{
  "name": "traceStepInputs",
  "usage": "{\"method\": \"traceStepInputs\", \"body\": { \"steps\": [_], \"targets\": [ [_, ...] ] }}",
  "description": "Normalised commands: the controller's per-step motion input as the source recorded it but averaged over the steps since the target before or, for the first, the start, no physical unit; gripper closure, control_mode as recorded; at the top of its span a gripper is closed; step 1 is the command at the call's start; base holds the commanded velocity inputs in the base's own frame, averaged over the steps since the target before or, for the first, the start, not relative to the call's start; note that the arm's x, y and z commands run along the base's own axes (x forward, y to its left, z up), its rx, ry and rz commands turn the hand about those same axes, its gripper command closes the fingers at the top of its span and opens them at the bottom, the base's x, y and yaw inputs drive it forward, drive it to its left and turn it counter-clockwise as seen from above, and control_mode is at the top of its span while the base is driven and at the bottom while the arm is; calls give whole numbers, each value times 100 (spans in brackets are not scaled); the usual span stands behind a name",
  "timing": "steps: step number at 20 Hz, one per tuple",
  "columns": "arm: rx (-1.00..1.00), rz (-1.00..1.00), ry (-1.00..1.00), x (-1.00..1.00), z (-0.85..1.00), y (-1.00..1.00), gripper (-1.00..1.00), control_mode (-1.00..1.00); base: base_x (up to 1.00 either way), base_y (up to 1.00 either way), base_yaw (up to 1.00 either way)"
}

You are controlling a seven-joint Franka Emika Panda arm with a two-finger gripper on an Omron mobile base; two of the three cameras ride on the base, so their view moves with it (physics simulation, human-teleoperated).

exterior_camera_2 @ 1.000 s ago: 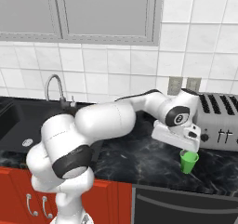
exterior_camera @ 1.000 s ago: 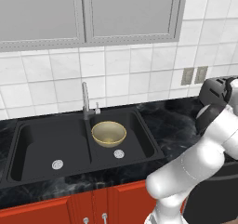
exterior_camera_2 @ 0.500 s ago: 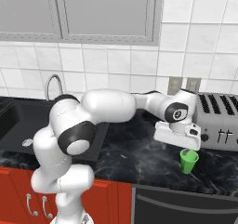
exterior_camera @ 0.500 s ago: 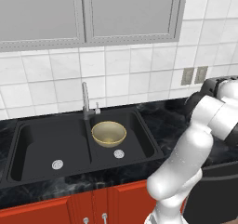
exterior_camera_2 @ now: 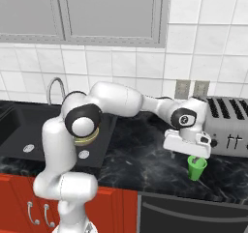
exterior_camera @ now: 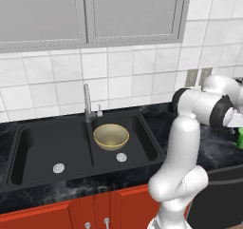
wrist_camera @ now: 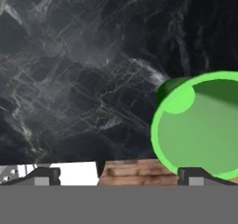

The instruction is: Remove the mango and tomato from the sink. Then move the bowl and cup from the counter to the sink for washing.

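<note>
My gripper [exterior_camera_2: 186, 154] hangs with its jaws spread wide and nothing between them, just above the green cup [exterior_camera_2: 196, 167] at the lower right of the right base view. In the hand view the cup [wrist_camera: 197, 130] sits off to the right of center, upright with its mouth facing the camera, so I judge the hand must shift that way before descending. The bowl [exterior_camera: 111, 136] already lies in the sink [exterior_camera: 42, 149]. I see no readable writing.
</note>
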Motion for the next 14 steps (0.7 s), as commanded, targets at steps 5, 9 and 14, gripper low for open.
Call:
{"method": "traceStepInputs", "body": {
  "steps": [5, 9, 14],
  "targets": [
    [18, 6, 0, 12, -8, -20, -100, -100, 0, 0, 0],
    [14, 5, -3, 13, -2, -14, -100, -100, 0, 0, 0],
    [11, 6, -10, 9, 0, -6, -100, -100, 0, 0, 0]
  ]
}}
